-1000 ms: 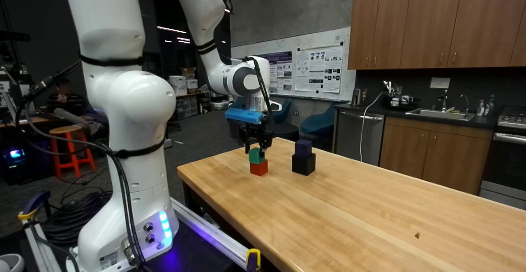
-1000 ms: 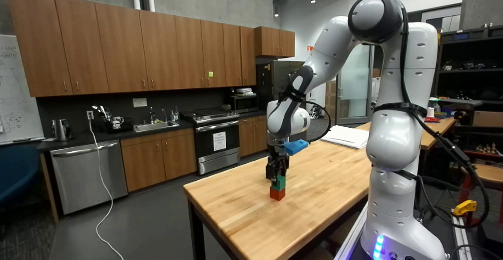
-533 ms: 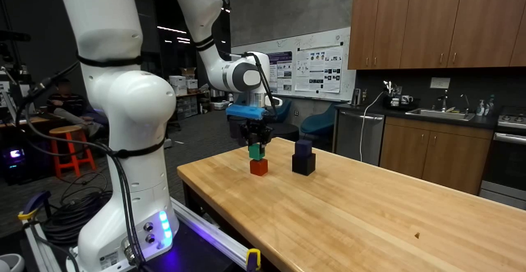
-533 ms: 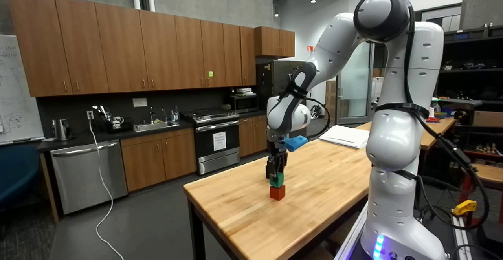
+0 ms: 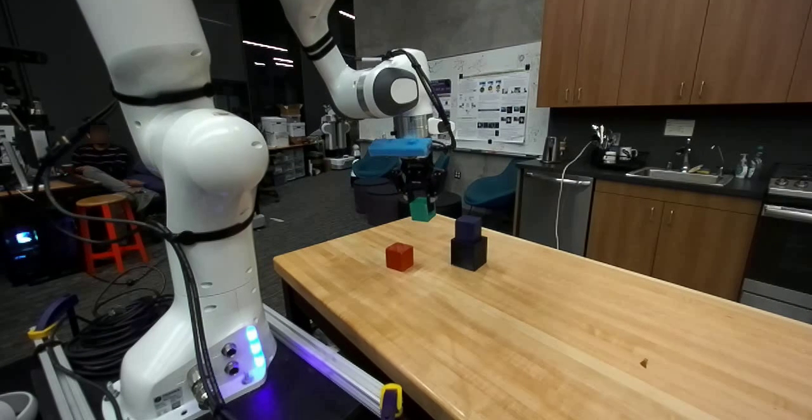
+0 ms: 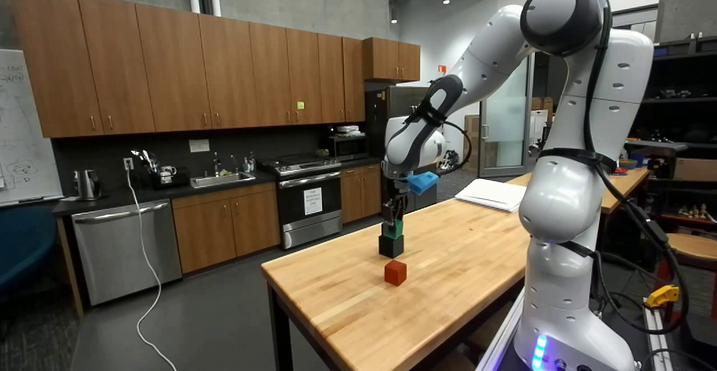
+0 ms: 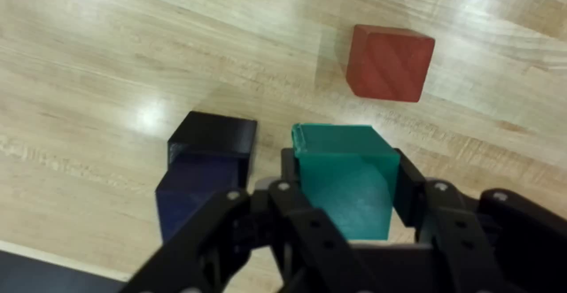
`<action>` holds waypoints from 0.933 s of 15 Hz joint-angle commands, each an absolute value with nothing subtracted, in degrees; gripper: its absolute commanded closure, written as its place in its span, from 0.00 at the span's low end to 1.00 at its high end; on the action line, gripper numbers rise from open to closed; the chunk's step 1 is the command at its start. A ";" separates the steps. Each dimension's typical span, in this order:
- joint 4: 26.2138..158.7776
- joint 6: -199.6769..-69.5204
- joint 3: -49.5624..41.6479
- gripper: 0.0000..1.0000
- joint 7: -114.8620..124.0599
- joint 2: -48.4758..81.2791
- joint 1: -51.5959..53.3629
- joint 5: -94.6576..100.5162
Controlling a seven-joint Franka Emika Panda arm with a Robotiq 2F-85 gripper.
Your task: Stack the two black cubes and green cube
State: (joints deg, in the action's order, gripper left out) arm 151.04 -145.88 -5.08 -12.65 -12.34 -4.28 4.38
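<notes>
My gripper (image 7: pixel 347 169) is shut on the green cube (image 7: pixel 350 191), with a finger on each side. The cube is held in the air above the table, beside the black stack in an exterior view (image 5: pixel 422 209). The larger black cube (image 5: pixel 468 255) stands on the table. The smaller black cube (image 5: pixel 468 228), dark with a bluish tint, sits on top of it. In the wrist view the smaller black cube (image 7: pixel 195 182) and larger black cube (image 7: pixel 217 133) are left of my gripper. In an exterior view the green cube (image 6: pixel 393 230) hides most of the smaller black cube, above the larger one (image 6: pixel 391 246).
A red-orange cube (image 5: pixel 399 257) sits on the wooden table (image 5: pixel 539 318) near the black stack; it also shows in the wrist view (image 7: pixel 392 65). White papers (image 6: pixel 493 194) lie farther along the table. The table edge (image 7: pixel 62 260) runs close behind the black stack.
My gripper has lifted the green cube off the red-orange cube and carried it up and toward the black stack. The red-orange cube and the black cubes have not moved.
</notes>
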 commanded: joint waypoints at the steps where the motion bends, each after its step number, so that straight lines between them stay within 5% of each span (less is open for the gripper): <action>1: 147.30 -142.87 -6.83 0.76 -14.87 -13.78 -5.59 5.83; 14: 133.27 -135.27 -11.76 0.76 -28.63 -5.67 -5.94 -1.48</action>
